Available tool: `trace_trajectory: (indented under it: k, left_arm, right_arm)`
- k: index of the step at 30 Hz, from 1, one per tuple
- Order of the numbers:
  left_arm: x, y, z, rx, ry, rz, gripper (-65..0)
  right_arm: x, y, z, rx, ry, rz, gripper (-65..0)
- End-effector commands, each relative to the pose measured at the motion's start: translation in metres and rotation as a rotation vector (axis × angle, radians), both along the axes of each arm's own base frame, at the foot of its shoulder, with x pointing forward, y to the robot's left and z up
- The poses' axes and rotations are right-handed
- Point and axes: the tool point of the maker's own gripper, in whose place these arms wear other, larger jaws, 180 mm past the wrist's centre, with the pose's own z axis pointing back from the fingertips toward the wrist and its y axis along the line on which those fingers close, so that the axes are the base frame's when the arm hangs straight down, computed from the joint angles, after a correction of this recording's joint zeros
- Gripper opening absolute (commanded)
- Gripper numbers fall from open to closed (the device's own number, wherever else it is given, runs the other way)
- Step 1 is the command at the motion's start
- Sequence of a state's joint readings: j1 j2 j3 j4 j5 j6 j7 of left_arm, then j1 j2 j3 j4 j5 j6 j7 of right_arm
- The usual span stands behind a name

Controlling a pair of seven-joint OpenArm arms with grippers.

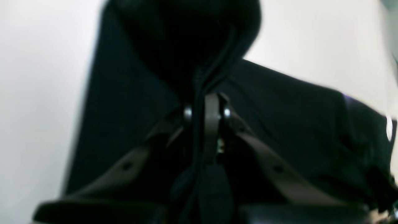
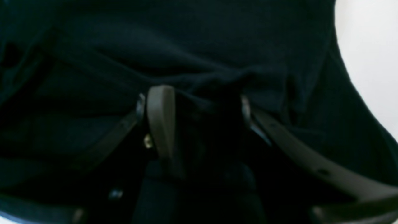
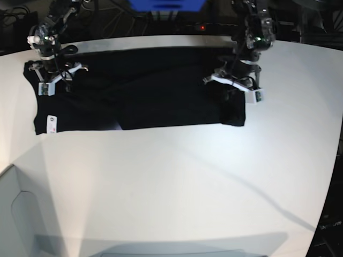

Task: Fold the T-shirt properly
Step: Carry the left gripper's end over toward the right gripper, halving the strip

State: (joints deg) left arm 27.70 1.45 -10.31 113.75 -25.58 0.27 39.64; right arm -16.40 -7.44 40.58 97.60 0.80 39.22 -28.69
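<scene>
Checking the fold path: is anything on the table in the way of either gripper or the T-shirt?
Nothing visible. The left gripper is shut on the T-shirt, the right gripper hovers part open above it, and the white table around it looks bare.

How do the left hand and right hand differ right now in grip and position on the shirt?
The left hand is pinched shut on a thin ridge of the shirt; the right hand has its fingers half open above the cloth with nothing between them. In the base view, the left hand is at the shirt's right end, the right hand at its left end, near the white label. Both are well above the table.
</scene>
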Motion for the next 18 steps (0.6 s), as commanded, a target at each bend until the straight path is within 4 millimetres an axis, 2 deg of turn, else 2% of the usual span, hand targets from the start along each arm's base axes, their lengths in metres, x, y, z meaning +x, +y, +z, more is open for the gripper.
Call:
trace_trajectory:
  k: [1, 6, 11, 18]
  left_arm:
    - [0.008, -0.012, 0.011, -0.014, -0.047, -0.016, -65.0]
    - [0.02, -0.075, 0.017, 0.009, -0.086, -0.185, -65.0]
    - [0.032, -0.124, 0.014, 0.032, -0.106, -0.313, -65.0]
    - [0.031, -0.172, 0.001, 0.047, -0.094, -0.462, -65.0]
  right_arm:
    - [0.004, -0.001, 0.007, -0.009, -0.026, 0.016, -37.7]
    - [0.004, -0.001, 0.008, -0.012, -0.027, 0.017, -37.7]
    - [0.005, -0.002, 0.009, -0.014, -0.028, 0.017, -37.7]
    - [0.005, -0.002, 0.009, -0.015, -0.03, 0.018, -37.7]
